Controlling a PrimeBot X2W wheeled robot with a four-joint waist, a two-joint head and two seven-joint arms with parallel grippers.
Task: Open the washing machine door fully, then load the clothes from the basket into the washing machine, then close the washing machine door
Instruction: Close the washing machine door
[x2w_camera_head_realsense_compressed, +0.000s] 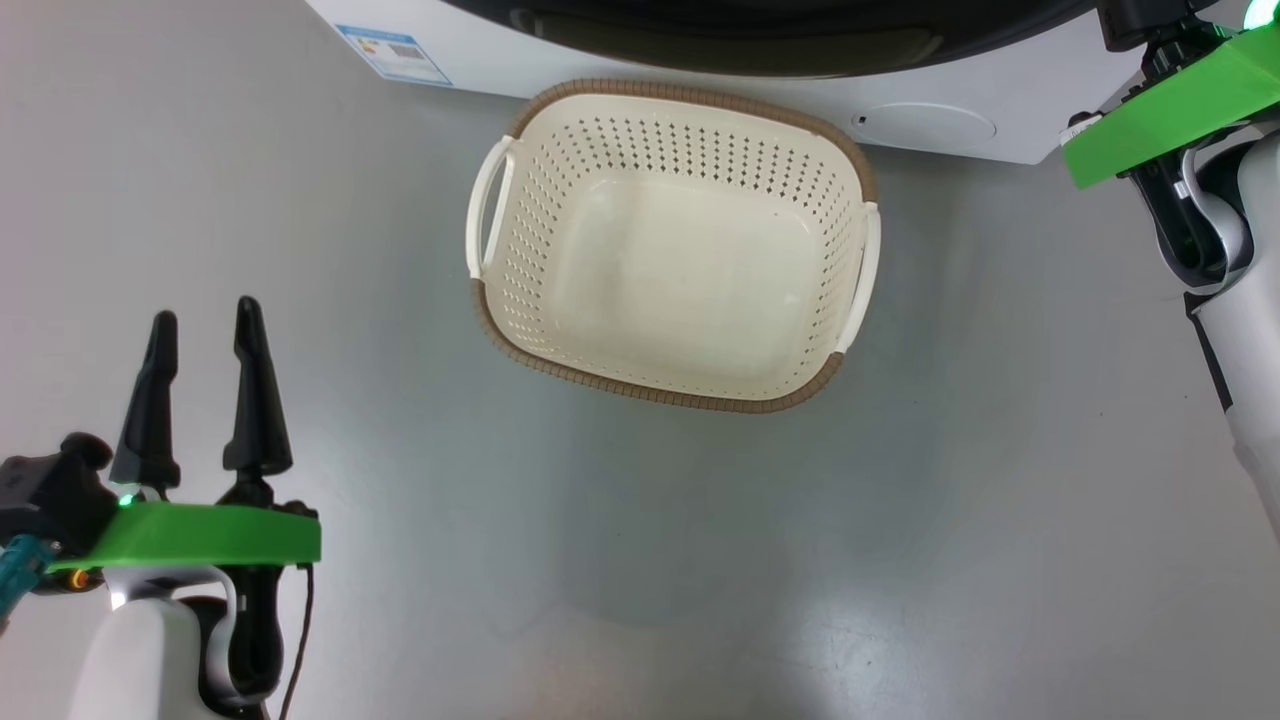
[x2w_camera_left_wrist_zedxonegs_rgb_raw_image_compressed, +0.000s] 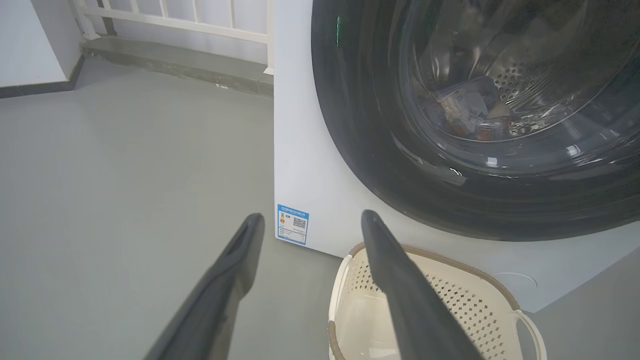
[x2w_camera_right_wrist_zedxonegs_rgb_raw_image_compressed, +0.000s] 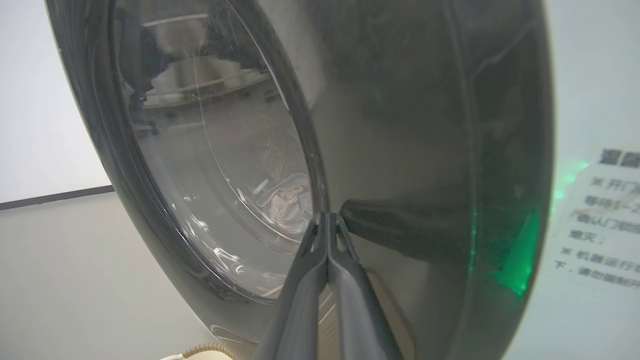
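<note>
hovering over smooth grey floor (x2w_camera_head_realsense_compressed: 700, 560), left pincer (x2w_camera_head_realsense_compressed: 205, 312) spread wide, empty; right pincer (x2w_camera_right_wrist_zedxonegs_rgb_raw_image_compressed: 325, 216) raised, closed tight on nothing, tips at glossy black round washing machine door (x2w_camera_right_wrist_zedxonegs_rgb_raw_image_compressed: 410, 125).

Glossy grey floor (x2w_camera_head_realsense_compressed: 640, 560), white railing (x2w_camera_left_wrist_zedxonegs_rgb_raw_image_compressed: 200, 22), pale wall (x2w_camera_left_wrist_zedxonegs_rgb_raw_image_compressed: 30, 40), perhaps a concrete kerb (x2w_camera_left_wrist_zedxonegs_rgb_raw_image_compressed: 175, 62)

Cream-white basket (x2w_camera_head_realsense_compressed: 640, 150), its walls dotted with rows of small holes, its rim a brown woven pattern. White washing machine (x2w_camera_head_realsense_compressed: 960, 90) with a small blue label (x2w_camera_head_realsense_compressed: 392, 52). The washing machine door (x2w_camera_left_wrist_zedxonegs_rgb_raw_image_compressed: 380, 150) has a glossy black rim around clear glass; behind it the clothes (x2w_camera_left_wrist_zedxonegs_rgb_raw_image_compressed: 470, 112) show pale blue, cream and orange-brown. Plain grey floor (x2w_camera_head_realsense_compressed: 600, 560). The left gripper (x2w_camera_head_realsense_compressed: 205, 315) has dark grey jaws.
</note>
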